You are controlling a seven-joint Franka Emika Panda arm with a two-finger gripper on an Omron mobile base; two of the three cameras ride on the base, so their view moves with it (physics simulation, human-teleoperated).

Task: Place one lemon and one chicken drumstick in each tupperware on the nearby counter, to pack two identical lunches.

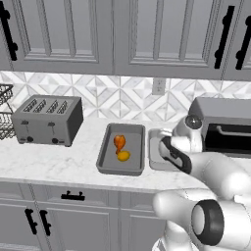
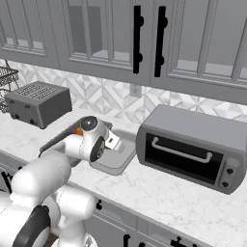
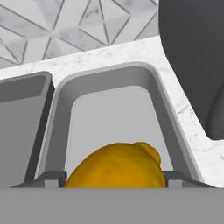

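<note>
In the hand view a yellow lemon (image 3: pixel 116 166) fills the gap between my fingertips (image 3: pixel 50 178), and my gripper (image 3: pixel 113 179) is shut on it. It hangs just over the near end of the right tupperware (image 3: pixel 153 87), whose floor beyond the lemon is bare. The left tupperware (image 1: pixel 105 152) lies beside it on the counter (image 1: pixel 59 162) and holds an orange chicken drumstick (image 1: pixel 119 142) and a second lemon (image 1: pixel 123 156). My forearm covers most of the right tupperware (image 1: pixel 154 159) in the left base view; its near corner (image 2: pixel 118 157) shows below my wrist in the right base view.
A silver four-slot toaster (image 1: pixel 47 119) stands at the left of the counter, with a wire rack (image 1: pixel 4 117) beyond it. A dark toaster oven (image 2: pixel 193 147) sits close to the right of the trays. Grey wall cabinets (image 1: pixel 122 34) hang overhead.
</note>
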